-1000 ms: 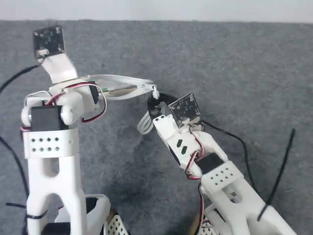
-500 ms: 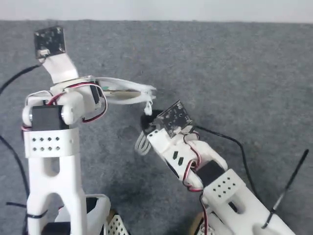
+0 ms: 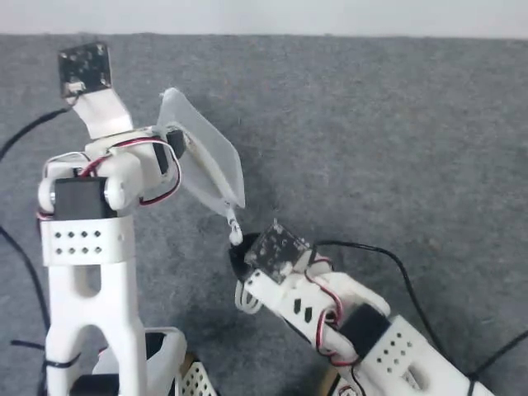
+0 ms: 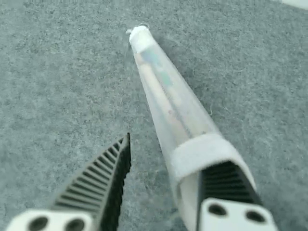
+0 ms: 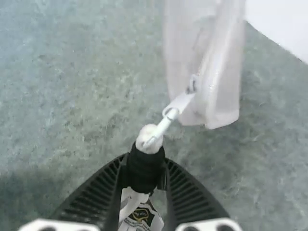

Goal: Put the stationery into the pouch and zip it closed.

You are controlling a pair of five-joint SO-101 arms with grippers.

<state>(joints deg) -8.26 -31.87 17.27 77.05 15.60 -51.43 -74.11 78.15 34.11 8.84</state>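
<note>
While the right gripper [image 5: 144, 163] is clamped on the zipper pull [image 5: 178, 106], the translucent pouch [image 3: 206, 161] hangs above the left half of the desk [image 3: 396, 124], slanting down toward that gripper. The left gripper [image 4: 173, 154] stands wide, with the pouch's end against one finger. Stationery [image 4: 161, 91] shows inside the pouch.

the pouch [image 3: 208, 161] is a translucent white sleeve, held up in the air and tilted, with one end hung over a finger of the left end effector [image 4: 171, 154]. pale stationery [image 4: 166, 98] lies lengthwise inside. its white zipper pull [image 5: 175, 107] dangles from the lower corner, its bead at the tips of the right end effector [image 5: 143, 161].
</note>
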